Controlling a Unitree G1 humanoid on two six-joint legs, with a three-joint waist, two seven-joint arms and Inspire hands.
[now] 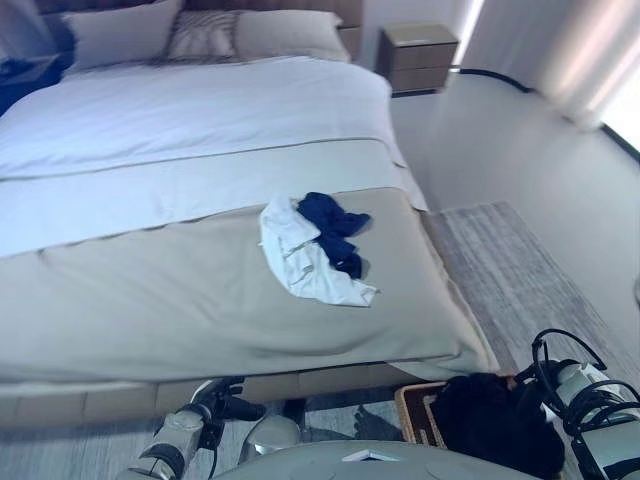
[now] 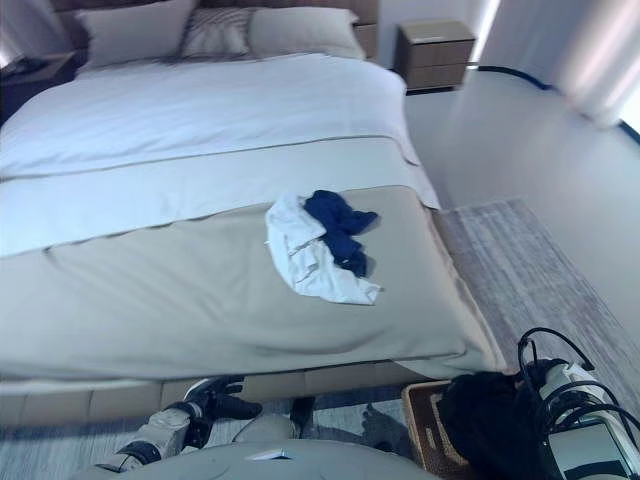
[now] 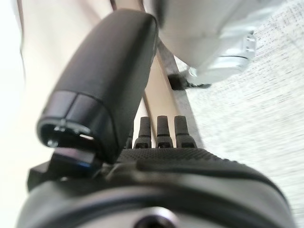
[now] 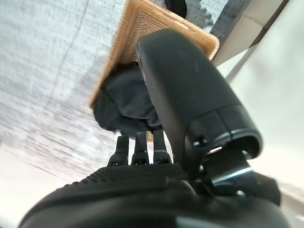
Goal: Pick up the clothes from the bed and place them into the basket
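We judge ourselves at the end of a drop-off: our right hand (image 4: 190,142) hangs just over the woven basket (image 4: 142,28), which sits on the floor at about five o'clock from the bed's near corner, and a black garment (image 4: 121,102) lies bundled in and over it. The fingers (image 4: 137,145) of that hand point down at the dark cloth, straight and side by side, with the thumb standing apart; nothing looks clamped, so we take the garment as released, though we cannot tell whether the fingertips touch it. Our left hand (image 3: 156,133) hangs low by the bed base at seven o'clock, fingers straight and together, carrying nothing. The remaining clothes are on the bed (image 1: 150,290): a white garment (image 1: 295,255) and a navy garment (image 1: 335,225) heaped together and overlapping, the navy one at about two o'clock from the white, well apart from both hands. The next move, as we read it, calls for raising an arm clear of the basket, reaching across the tan blanket (image 1: 420,300) to that heap, and closing on cloth that may drag its neighbour along. The bed is soft and broad, white sheet (image 1: 200,110) beyond the blanket, pillows (image 1: 280,35) at twelve o'clock, a nightstand (image 1: 420,55) at one o'clock, and a grey rug (image 1: 510,270) on pale floor at three o'clock.
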